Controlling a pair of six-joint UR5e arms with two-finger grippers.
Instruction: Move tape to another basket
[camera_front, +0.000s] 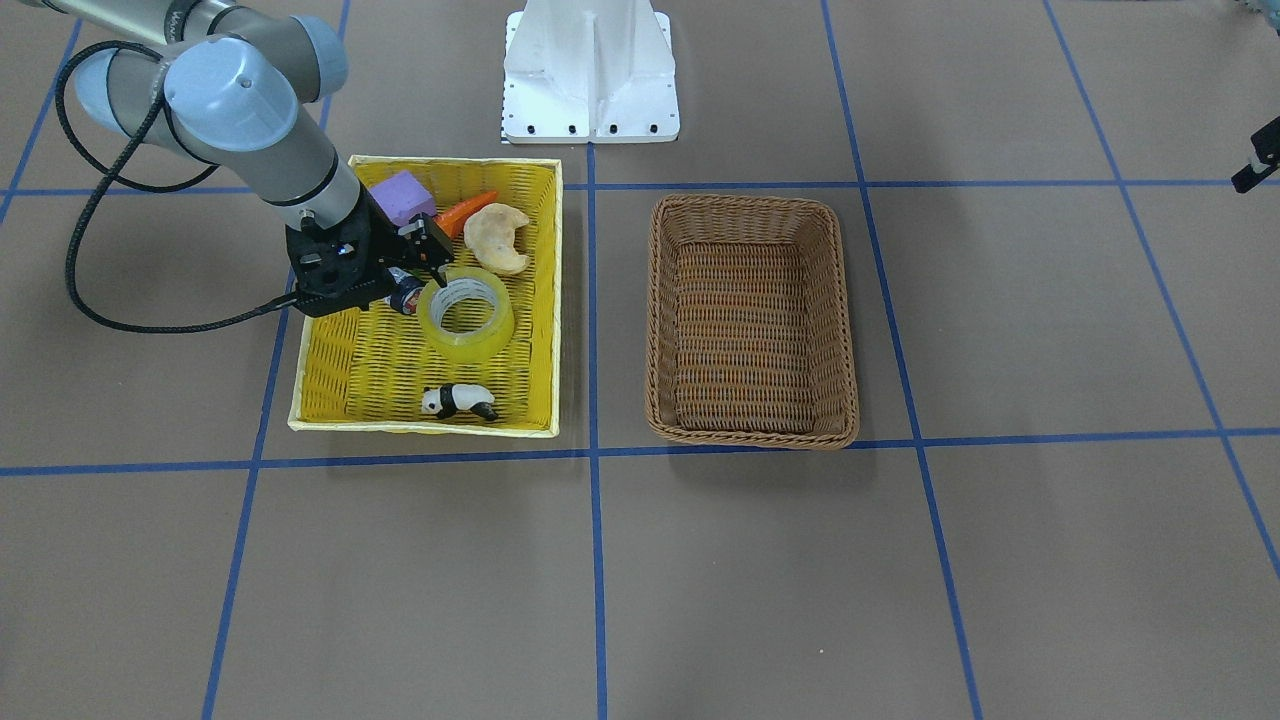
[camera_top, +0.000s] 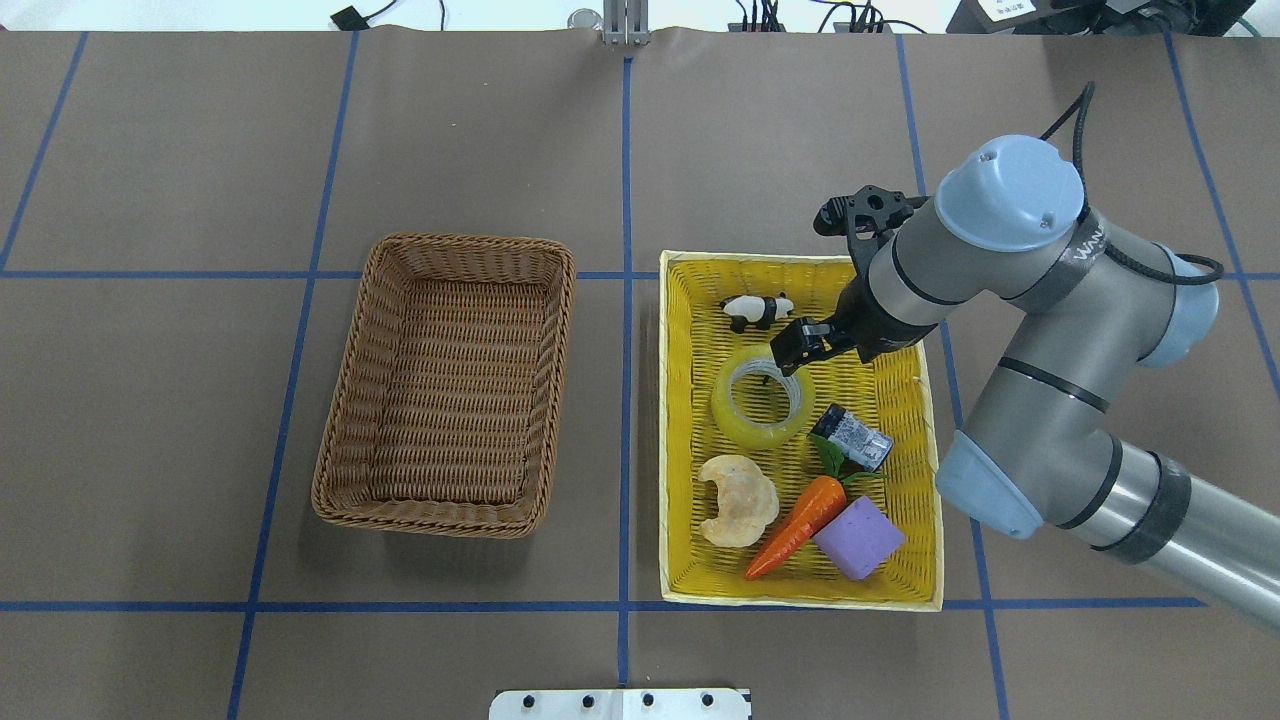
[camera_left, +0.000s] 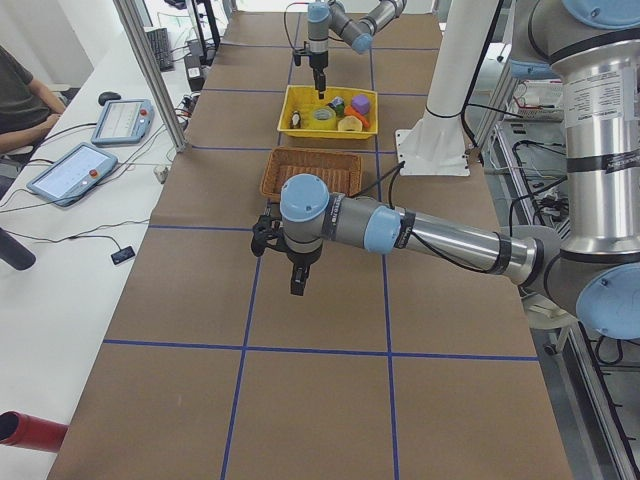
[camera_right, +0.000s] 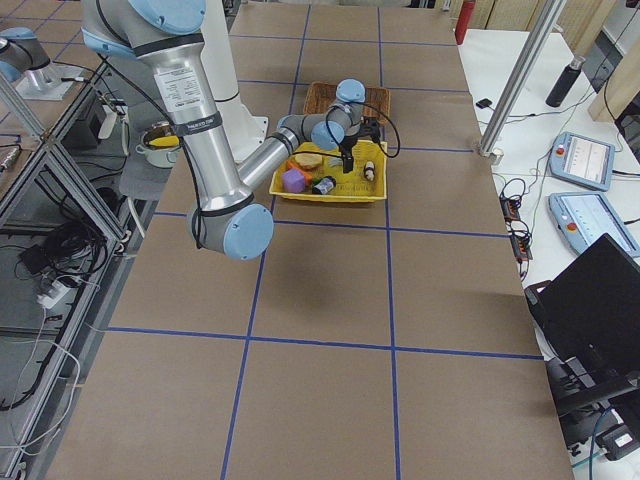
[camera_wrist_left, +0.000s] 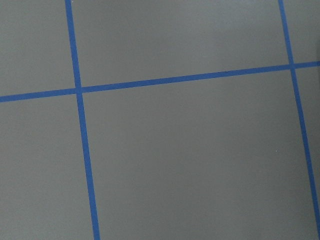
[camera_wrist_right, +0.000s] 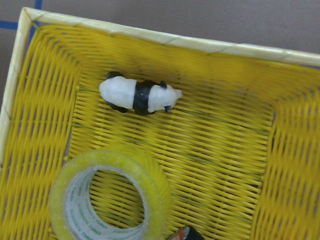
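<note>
**Right tool (camera_top: 787, 352) poised over the tape (camera_top: 762, 402) in the yellow tray (camera_top: 930, 480)**
The tape lies flat with its hole up, so I judge a top-down approach at its rim suits best, one finger inside the core. This tool is spread open. The basket (camera_top: 470, 243) sits alongside, open for the drop. My left tool (camera_left: 298, 275) hangs well apart over the surface, its state unclear.

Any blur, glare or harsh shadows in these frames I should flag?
Right wrist view: mildly soft throughout, the tape cut off by the bottom edge. Overhead view: even light, only a soft shadow beside the basket. Left wrist view: the blue lines on the table are crisp, no glare.
</note>
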